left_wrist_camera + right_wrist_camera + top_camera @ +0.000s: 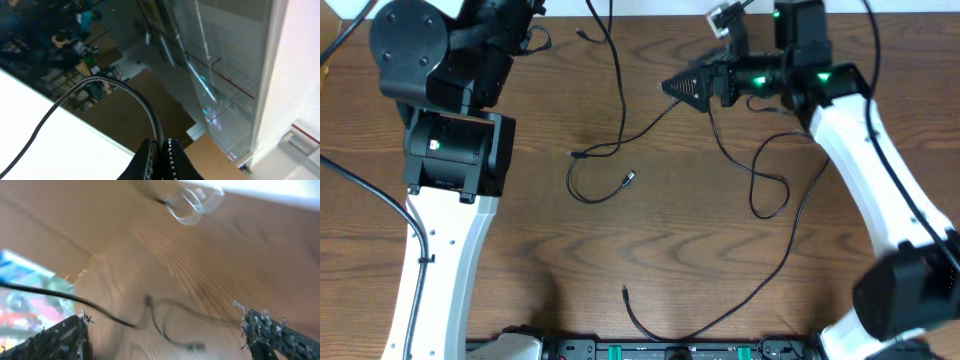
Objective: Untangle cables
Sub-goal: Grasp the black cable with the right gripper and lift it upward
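Black cables point(620, 110) sprawl in loose loops across wooden counter point(530, 265); right end effector point(672, 87) points left, one strand running up beside it.

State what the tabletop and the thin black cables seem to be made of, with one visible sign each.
Tabletop: wood or wood-look laminate, matte brown; grain lines show. Black cables: likely rubber or plastic sheathing, dull; they bend in loose loops.

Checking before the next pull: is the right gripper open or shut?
Open: in the wrist view the right gripper has its fingers wide apart, with nothing gripped between them.
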### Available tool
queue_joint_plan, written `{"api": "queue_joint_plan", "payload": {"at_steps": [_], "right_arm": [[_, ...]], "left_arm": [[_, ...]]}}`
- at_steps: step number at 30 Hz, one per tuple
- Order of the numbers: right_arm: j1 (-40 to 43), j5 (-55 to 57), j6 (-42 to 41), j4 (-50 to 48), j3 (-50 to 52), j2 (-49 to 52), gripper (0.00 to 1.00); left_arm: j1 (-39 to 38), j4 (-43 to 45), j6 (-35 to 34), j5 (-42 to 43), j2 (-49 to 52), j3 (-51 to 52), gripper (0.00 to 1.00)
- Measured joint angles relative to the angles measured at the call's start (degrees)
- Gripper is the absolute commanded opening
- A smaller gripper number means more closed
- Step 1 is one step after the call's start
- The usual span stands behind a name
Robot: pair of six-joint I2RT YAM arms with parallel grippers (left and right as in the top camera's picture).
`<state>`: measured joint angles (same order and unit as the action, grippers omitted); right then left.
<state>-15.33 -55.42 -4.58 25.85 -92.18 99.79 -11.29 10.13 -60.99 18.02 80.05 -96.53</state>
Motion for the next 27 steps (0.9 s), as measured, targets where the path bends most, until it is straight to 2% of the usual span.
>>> {"api": "queue_joint_plan", "payload": {"at_steps": [4, 9, 14, 17, 19, 21, 22, 25, 27], "right_arm": [[-1.51, -3.98, 0.98, -7.34, -0.02, -4.61, 0.99], [-3.15, -6.67, -2.14, -18.08, -0.28, -7.65, 0.99], [-5.44, -6.93, -4.00, -19.45, -0.35, -7.56, 0.95], [-6.69, -6.88, -4.50, -20.41, -0.35, -7.52, 0.88], [-7.30, -6.73, -4.96, -20.98, -0.35, -7.52, 0.77], [-7.87, -6.27, -5.38, -21.05, -0.35, -7.52, 0.52], [-8.04, -6.19, -5.07, -21.03, -0.35, -7.52, 0.45], [-8.37, -5.66, -5.42, -21.05, -0.35, -7.52, 0.33], [-8.37, -5.35, -5.44, -21.07, -0.35, -7.52, 0.20]], "left_arm": [[0.00, -4.44, 0.87, -0.37, 0.00, 0.02, 0.07], [-0.37, -8.00, 1.03, -0.39, 0.22, 0.02, 0.07], [-2.16, -8.24, 0.24, -0.39, 0.52, 0.02, 0.07], [-3.61, -8.24, -0.55, -0.37, 0.57, 0.02, 0.07], [-4.63, -8.24, -0.72, -0.37, 0.57, 0.02, 0.07], [-5.95, -8.22, -0.76, -0.37, 0.57, 0.02, 0.07], [-6.51, -8.22, -0.76, -0.37, 0.57, 0.00, 0.08], [-7.76, -8.24, -0.85, -0.35, 0.57, 0.00, 0.08], [-7.89, -8.24, -0.90, -0.37, 0.57, 0.02, 0.07]]}}
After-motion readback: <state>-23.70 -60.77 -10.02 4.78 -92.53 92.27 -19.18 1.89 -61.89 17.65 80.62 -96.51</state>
